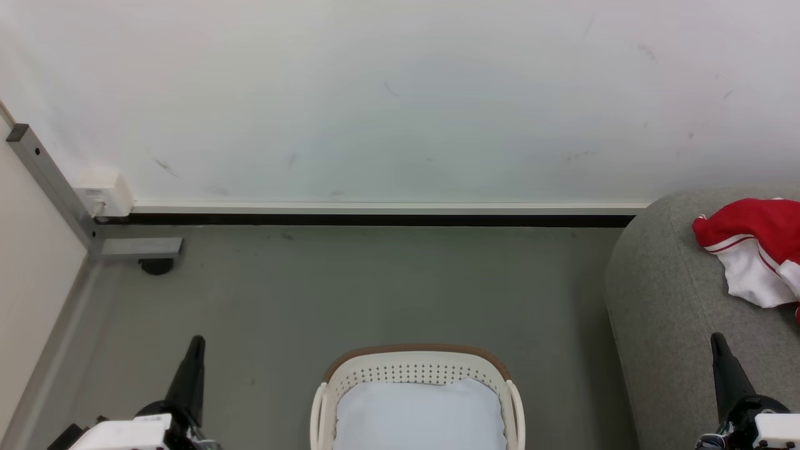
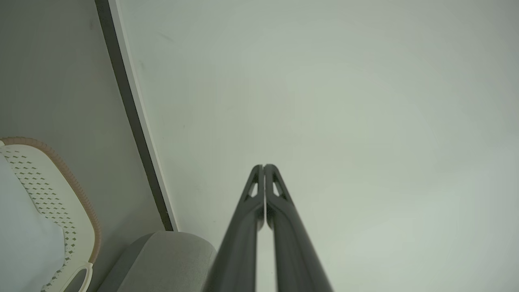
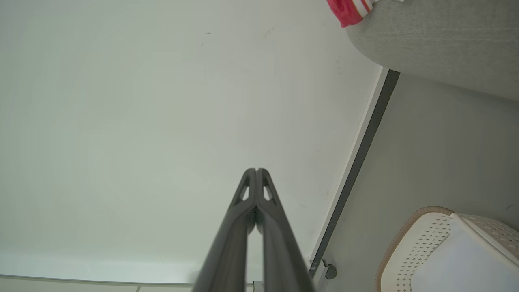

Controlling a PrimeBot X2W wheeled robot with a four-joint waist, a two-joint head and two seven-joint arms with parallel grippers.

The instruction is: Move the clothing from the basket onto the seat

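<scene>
Left gripper [image 1: 196,342] at lower left and right gripper [image 1: 717,339] at lower right both show me fingers pressed together, gripping nothing. I see the red-and-white clothing [image 1: 753,247] lying on the seat [image 1: 669,300] at the right edge. At bottom centre, left of the seat, the basket [image 1: 412,370] holds a pale pad [image 1: 419,412].
</scene>
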